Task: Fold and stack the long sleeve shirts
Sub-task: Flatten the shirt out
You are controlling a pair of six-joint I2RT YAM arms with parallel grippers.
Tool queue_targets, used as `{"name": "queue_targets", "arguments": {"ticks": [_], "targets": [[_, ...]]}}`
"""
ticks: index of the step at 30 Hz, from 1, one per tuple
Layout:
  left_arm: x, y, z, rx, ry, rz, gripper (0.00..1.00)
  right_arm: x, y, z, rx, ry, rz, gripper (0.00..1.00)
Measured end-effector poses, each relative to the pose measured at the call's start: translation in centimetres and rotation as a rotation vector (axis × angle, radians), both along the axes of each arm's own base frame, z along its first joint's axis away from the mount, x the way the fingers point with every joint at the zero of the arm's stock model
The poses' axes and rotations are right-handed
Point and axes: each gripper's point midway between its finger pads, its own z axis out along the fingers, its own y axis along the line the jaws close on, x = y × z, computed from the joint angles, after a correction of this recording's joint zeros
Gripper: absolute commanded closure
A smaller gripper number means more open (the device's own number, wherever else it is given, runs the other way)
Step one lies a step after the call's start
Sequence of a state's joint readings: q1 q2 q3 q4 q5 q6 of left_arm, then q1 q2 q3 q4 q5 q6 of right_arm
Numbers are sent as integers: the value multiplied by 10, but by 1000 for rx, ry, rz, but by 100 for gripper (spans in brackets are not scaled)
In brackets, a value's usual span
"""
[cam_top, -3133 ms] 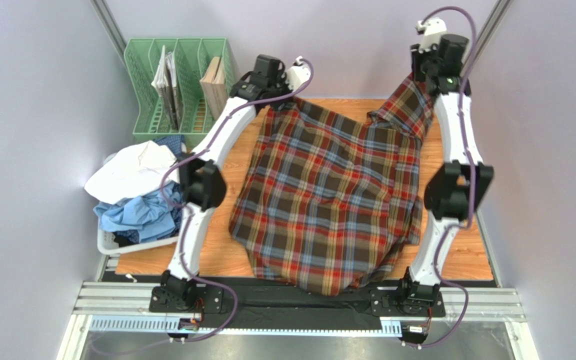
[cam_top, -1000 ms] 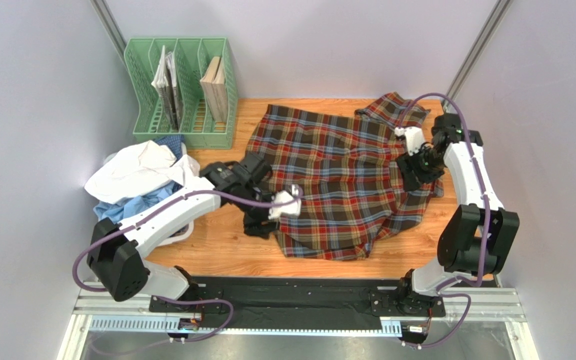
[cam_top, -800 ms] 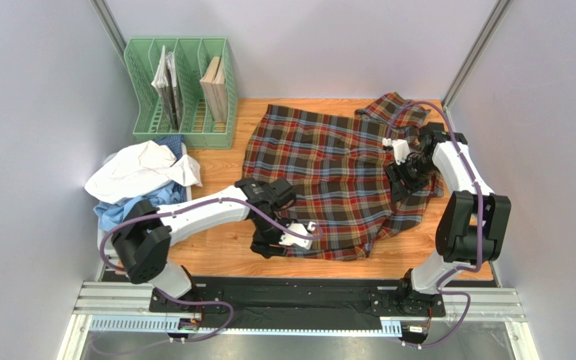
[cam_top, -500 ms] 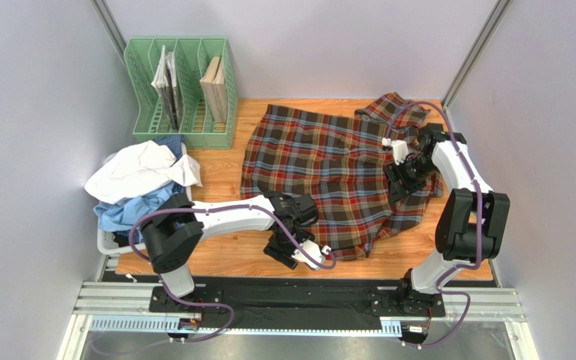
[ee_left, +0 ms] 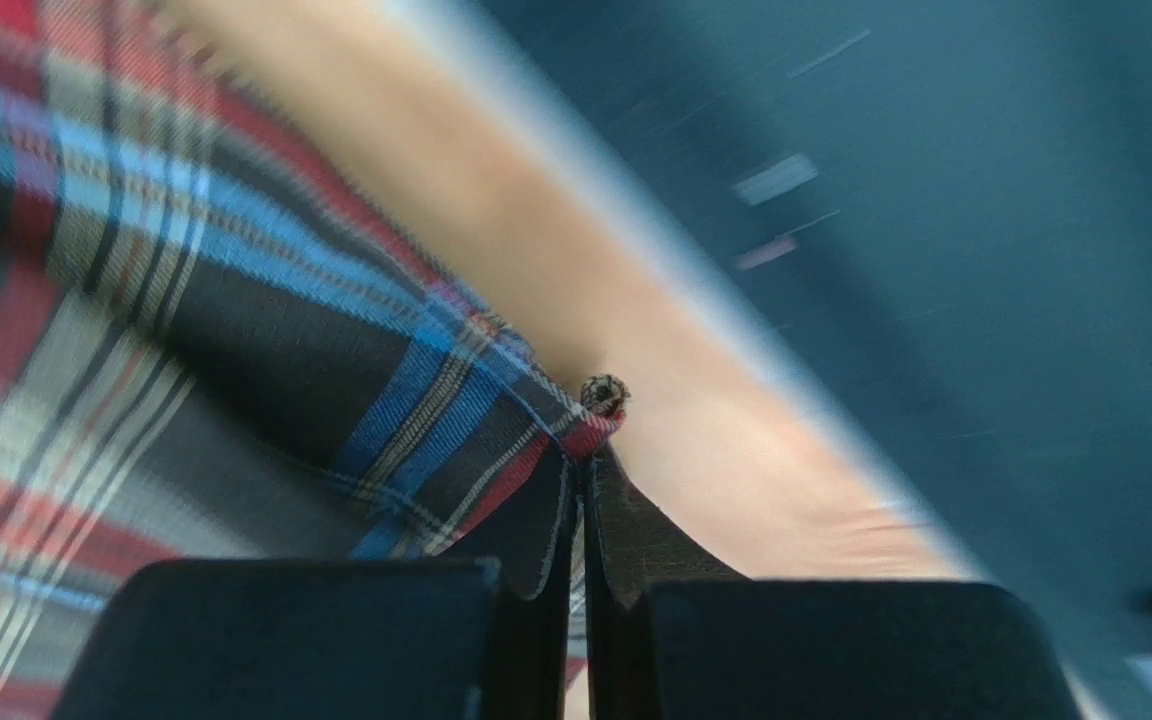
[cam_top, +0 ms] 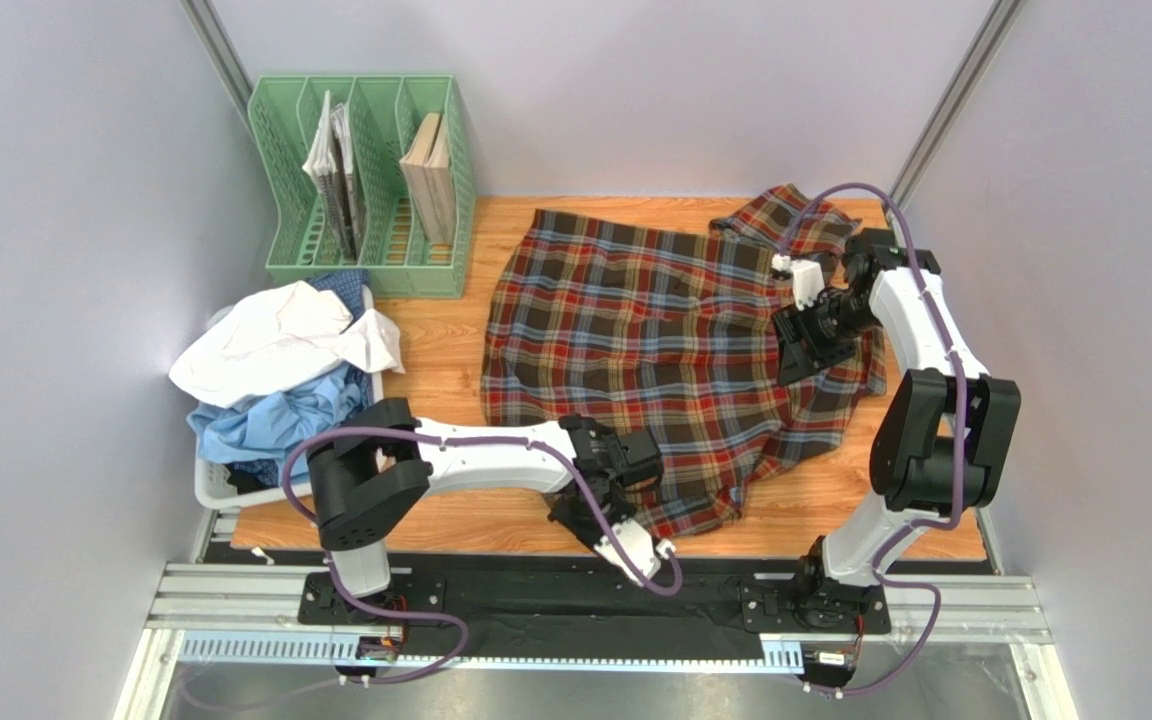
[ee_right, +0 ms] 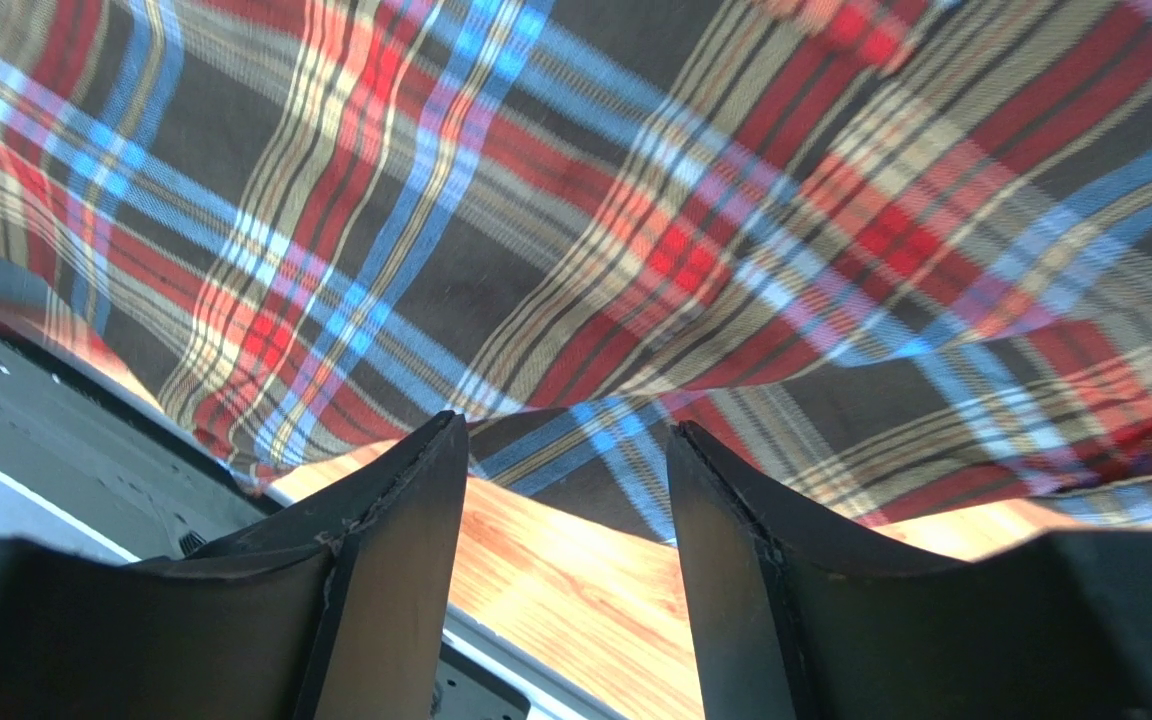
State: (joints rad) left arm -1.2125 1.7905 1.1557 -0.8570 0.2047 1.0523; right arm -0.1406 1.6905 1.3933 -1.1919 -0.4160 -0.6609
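The tartan shirt (cam_top: 657,338) lies spread on the wooden table (cam_top: 447,323), its collar end at the back right. My left gripper (cam_top: 624,521) is at the shirt's near hem by the table's front edge. In the left wrist view this gripper (ee_left: 585,488) is shut on a hem corner of the tartan shirt (ee_left: 237,345). My right gripper (cam_top: 802,345) hangs over the shirt's right side. In the right wrist view it (ee_right: 567,443) is open and empty, with the tartan shirt (ee_right: 612,225) beyond its fingers. White (cam_top: 274,338) and light blue (cam_top: 274,425) shirts lie heaped at the left.
A green file rack (cam_top: 364,180) with books stands at the back left. The heaped shirts sit in a white basket (cam_top: 222,488) at the table's left edge. The black base rail (cam_top: 582,593) runs just in front of the table.
Both arms came down from holding the shirt up at the back. The left gripper swept from the shirt's left side to its near hem; the right came forward over the right side.
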Motion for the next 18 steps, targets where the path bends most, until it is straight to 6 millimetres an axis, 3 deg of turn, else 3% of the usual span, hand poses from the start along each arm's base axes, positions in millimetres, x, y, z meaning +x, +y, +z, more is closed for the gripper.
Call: {"name": "queue_targets", "arguments": {"ticks": [2,4,6,8,10,11,13,14,15,17,18], "targets": [[-27,-4,16,4,92,-3,100,7,-2,5,7,-13,-19,44],[-48,-24,48,-41,194,27,100,13,-5,10,12,-28,-34,44],[-60,-58,94,-151,289,71,100,20,-7,16,17,-46,-47,42],[-68,-95,154,-306,419,137,100,26,-9,21,22,-61,-59,39],[-64,-121,211,-448,576,255,100,31,-11,26,27,-71,-70,36],[-55,-127,228,-495,636,314,100,34,-11,29,28,-79,-74,32],[-16,-134,254,-592,771,525,100,39,-16,34,31,-91,-90,28],[23,-133,258,-645,830,692,100,42,-19,38,31,-101,-103,26],[47,-130,257,-670,855,791,96,43,-21,39,32,-105,-109,25],[127,-108,238,-732,897,1141,89,45,-27,44,31,-115,-131,25],[157,-96,225,-745,897,1286,83,45,-30,45,29,-119,-138,25]]}}
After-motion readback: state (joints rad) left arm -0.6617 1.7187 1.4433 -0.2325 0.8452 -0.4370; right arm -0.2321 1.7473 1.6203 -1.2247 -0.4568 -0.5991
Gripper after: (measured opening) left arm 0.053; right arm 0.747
